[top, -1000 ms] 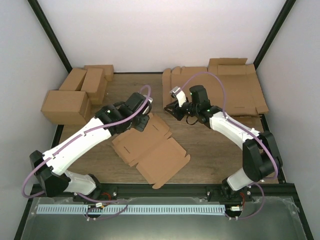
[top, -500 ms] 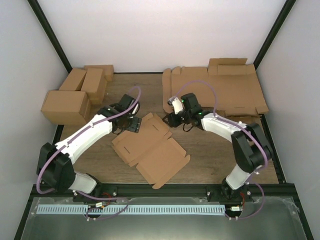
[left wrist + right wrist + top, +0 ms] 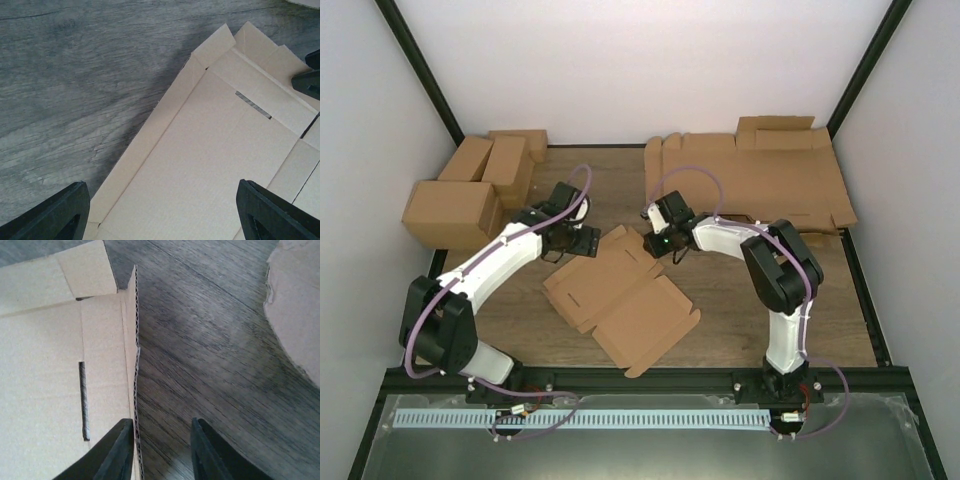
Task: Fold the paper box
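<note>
The flat paper box (image 3: 620, 300) lies central on the table (image 3: 740, 300), left gripper (image 3: 580, 242) spread wide above its left flap, right gripper (image 3: 657, 246) half-open at a raised edge; finished boxes (image 3: 470, 190) crowd the far left, a sheet pile (image 3: 770, 180) the far right.

The paper box (image 3: 620, 300), an unfolded brown die-cut sheet, lies diagonally mid-table (image 3: 750, 320), narrow edge flaps slightly raised.
</note>
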### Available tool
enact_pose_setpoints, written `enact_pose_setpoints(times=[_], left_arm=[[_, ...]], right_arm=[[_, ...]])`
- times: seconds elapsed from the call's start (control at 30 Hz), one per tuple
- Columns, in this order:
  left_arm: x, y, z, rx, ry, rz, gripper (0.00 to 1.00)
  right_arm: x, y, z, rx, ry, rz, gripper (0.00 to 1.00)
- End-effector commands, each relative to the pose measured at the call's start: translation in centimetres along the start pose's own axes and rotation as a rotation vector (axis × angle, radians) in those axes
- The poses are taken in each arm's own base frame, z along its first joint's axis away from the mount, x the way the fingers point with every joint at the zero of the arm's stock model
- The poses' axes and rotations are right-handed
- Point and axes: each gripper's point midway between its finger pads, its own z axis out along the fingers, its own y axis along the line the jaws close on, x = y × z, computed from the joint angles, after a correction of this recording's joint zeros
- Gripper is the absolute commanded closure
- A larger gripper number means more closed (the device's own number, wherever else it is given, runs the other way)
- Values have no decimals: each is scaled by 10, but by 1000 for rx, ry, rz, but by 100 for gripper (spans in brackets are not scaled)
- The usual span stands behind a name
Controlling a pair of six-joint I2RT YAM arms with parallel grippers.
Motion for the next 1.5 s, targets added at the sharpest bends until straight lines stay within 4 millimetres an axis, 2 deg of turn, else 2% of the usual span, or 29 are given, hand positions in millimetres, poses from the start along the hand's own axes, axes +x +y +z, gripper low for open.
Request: enact_pose_setpoints(times=[0.0, 0.13, 0.17, 0.23, 0.27, 0.33, 0.47, 0.6, 0.73, 0.87, 0.97, 1.0, 1.03, 1.1, 1.23, 1.37, 1.47], left_arm=[[-6, 2, -1, -2, -32, 19, 18], [-11, 2, -11, -1, -76, 33, 21], [-14, 2, -19, 4, -109, 34, 20], [-22, -2, -40, 38, -191, 44, 19], [-27, -6, -55, 68, -252, 59, 18], [-28, -12, -70, 114, -314, 82, 16], [-19, -24, -78, 183, -343, 181, 16], [-19, -30, -87, 214, -332, 218, 19], [-23, -34, -95, 230, -330, 236, 26], [-25, -31, -95, 205, -342, 236, 36], [-26, -28, -93, 188, -345, 236, 49], [-27, -25, -92, 172, -349, 230, 51], [-28, -19, -90, 140, -350, 217, 48], [-32, -10, -94, 89, -376, 198, 36], [-37, -10, -109, 92, -447, 208, 29], [-37, -12, -112, 105, -460, 220, 30], [-33, -24, -104, 168, -422, 245, 42]], right_arm=[[-22, 5, -1, 37, -52, -61, 75], [-29, 11, -10, 29, -90, -119, 98], [-31, 11, -18, 34, -115, -129, 99], [-37, 18, -38, 23, -184, -165, 99], [-47, 25, -58, 17, -256, -190, 99], [-52, 36, -84, -14, -331, -239, 99], [-56, 60, -132, -79, -448, -335, 99], [-62, 78, -173, -115, -553, -389, 99], [-65, 89, -198, -140, -610, -432, 99], [-68, 94, -202, -159, -605, -445, 99], [-68, 95, -205, -163, -608, -448, 99], [-68, 96, -206, -165, -610, -449, 99], [-68, 97, -207, -168, -614, -452, 99], [-68, 96, -208, -166, -611, -453, 99], [-70, 96, -208, -162, -606, -453, 99], [-71, 97, -207, -166, -599, -454, 99], [-72, 97, -206, -168, -596, -454, 99]])
